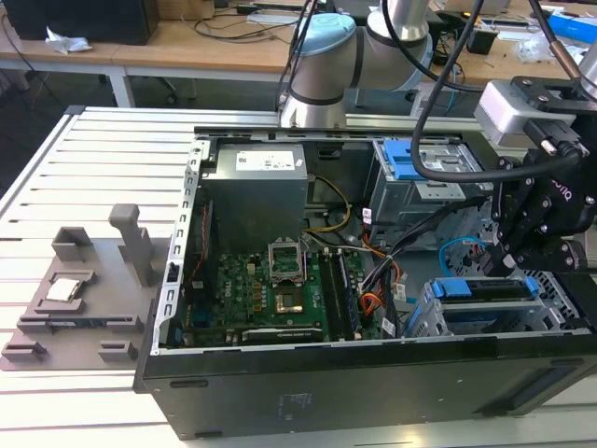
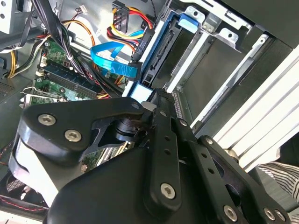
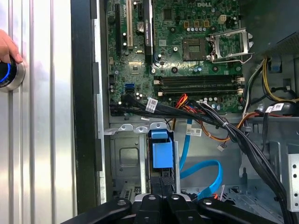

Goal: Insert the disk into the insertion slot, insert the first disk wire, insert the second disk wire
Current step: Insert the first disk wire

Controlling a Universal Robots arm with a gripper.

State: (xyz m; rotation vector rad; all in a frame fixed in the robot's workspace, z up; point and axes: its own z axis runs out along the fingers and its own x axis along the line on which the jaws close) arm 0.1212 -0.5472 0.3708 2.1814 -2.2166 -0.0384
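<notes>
The disk [image 1: 485, 287], silver in a bright blue carrier, sits on edge in the insertion slot [image 1: 466, 322], the low grey cage at the near corner of the open computer case on the exterior view's right. My gripper [image 1: 519, 264] hangs over the disk's outer end, shut. In the first wrist view the disk [image 3: 161, 151] sits in the cage just beyond my gripper [image 3: 162, 196]. The second wrist view shows the disk [image 2: 159, 51] in the cage [image 2: 210, 51]. A loose blue flat wire [image 3: 205, 170] curls beside the bay, and a black plug on coloured wires [image 2: 126, 14] hangs close by.
A taller cage with a blue latch [image 1: 410, 163] stands behind the slot. The motherboard [image 1: 280, 289] and power supply [image 1: 256, 187] take up the case's middle, crossed by black cable bundles [image 3: 224, 128]. A grey fixture [image 1: 84, 289] lies on the slatted table. A hand [image 3: 5, 46] rests on a blue-lit button.
</notes>
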